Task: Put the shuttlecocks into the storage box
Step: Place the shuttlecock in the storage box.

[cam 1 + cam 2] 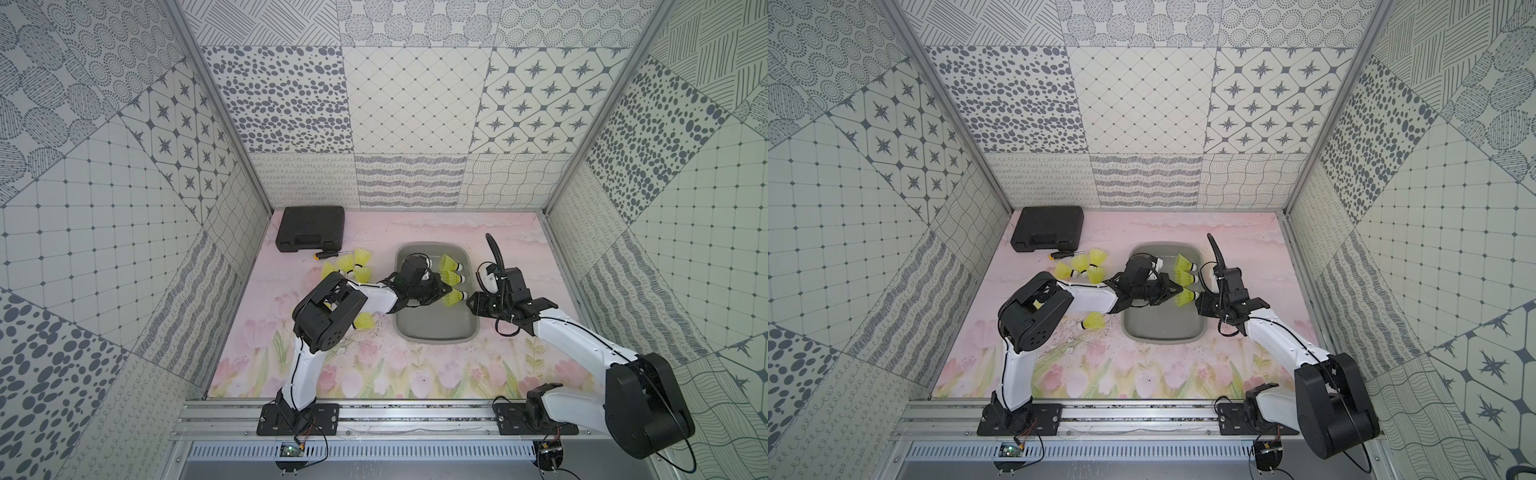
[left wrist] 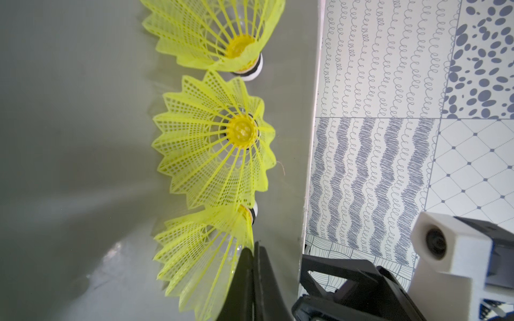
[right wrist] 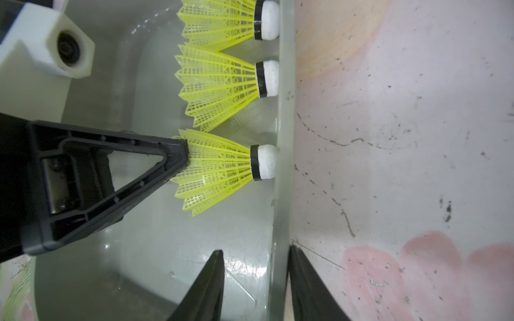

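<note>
Far left: black moulded plastic hard case (image 1: 311,228), lid down, flat on the pink floral mat (image 1: 374,374). Just beside its near edge is a thin screwdriver (image 1: 328,254) with an orange-and-black handle.

Next over are four neon yellow-green mesh-skirted shuttlecocks (image 1: 351,268) with white cork tips, bunched on the mat outside the box. One more loose shuttlecock (image 1: 365,321) lies on the mat by the left arm's elbow (image 1: 328,316).

Centre: shallow grey plastic rectangular storage box (image 1: 434,338). Three shuttlecocks lie on their sides in a row along its right wall, corks against the wall and skirts pointing into the box.

The left gripper (image 2: 253,250) reaches across the box from the left, fingers pinched together on the skirt rim of the nearest shuttlecock (image 3: 222,169) in that row.

Right: the right gripper (image 3: 256,250) straddles the box's right wall — one finger inside, one outside over the mat. Jaws apart with the wall between them — clamped or just hovering, cannot tell.
</note>
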